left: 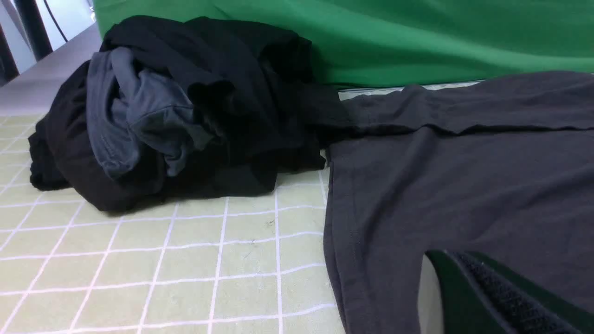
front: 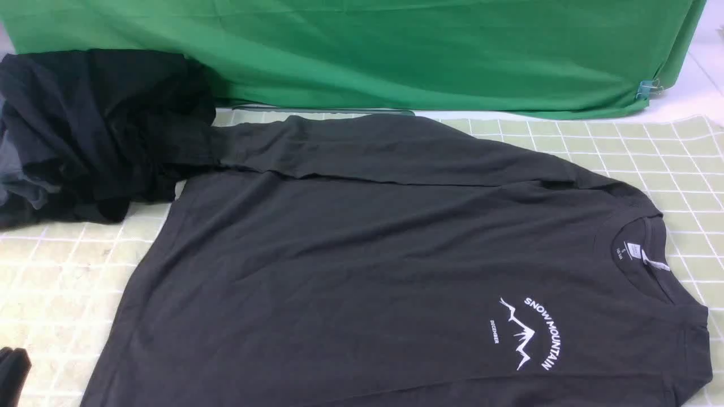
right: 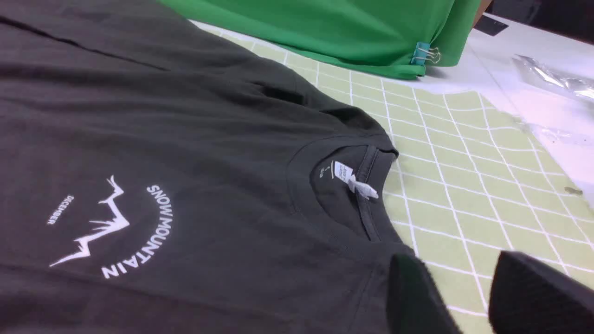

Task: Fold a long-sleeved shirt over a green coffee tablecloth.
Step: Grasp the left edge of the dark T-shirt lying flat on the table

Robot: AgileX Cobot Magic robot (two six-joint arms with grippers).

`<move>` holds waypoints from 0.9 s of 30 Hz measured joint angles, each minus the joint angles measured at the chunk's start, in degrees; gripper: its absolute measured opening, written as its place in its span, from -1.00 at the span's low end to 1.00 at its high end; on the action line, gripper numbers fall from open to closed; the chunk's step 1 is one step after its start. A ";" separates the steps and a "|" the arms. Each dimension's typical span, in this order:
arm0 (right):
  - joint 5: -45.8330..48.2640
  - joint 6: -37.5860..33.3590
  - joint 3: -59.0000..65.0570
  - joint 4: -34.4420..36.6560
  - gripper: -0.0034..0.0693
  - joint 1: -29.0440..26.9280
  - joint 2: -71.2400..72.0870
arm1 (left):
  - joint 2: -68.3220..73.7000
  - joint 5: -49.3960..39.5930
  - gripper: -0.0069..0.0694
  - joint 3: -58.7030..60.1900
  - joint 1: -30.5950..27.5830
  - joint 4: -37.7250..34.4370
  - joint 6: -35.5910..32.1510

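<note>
Long-sleeved charcoal cotton shirt (front: 362,271), softly creased, is spread beyond the pressed-together left gripper (left: 492,278) and parted right gripper (right: 457,273), over white-gridded pale-green tablecloth (front: 696,226); smooth green fabric (front: 396,56) is hung behind.

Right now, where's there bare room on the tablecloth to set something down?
Bare tablecloth shows right of the shirt's collar, and left of the shirt, nearer than the black garments. It's crowded where the far sleeve meets that pile.
</note>
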State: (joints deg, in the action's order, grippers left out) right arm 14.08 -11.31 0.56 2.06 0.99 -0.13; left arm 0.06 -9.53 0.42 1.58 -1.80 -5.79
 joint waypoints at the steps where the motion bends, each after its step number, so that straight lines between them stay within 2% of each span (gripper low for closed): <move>1: 0.00 0.00 0.00 0.00 -0.24 0.00 0.00 | 0.00 0.00 -0.77 0.00 0.00 0.00 0.00; 17: -0.06 -0.01 0.00 0.00 -0.24 0.00 0.00 | 0.00 0.90 -0.77 0.00 0.00 -0.84 0.23; 22: -0.02 0.05 0.00 0.00 -0.24 0.00 0.00 | 0.00 8.96 -0.77 0.00 0.00 -12.45 5.79; 24: -0.02 0.05 0.00 0.00 -0.24 0.00 0.00 | 0.00 15.30 -0.77 0.00 0.00 -18.00 8.54; 27: -0.02 0.05 0.00 0.00 -0.24 0.00 0.00 | 0.00 24.14 -0.77 0.00 0.00 -19.97 11.24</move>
State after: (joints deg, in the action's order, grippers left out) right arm 14.06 -11.27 0.56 2.06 0.99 -0.13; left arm 0.06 14.61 0.42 1.58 -21.78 5.45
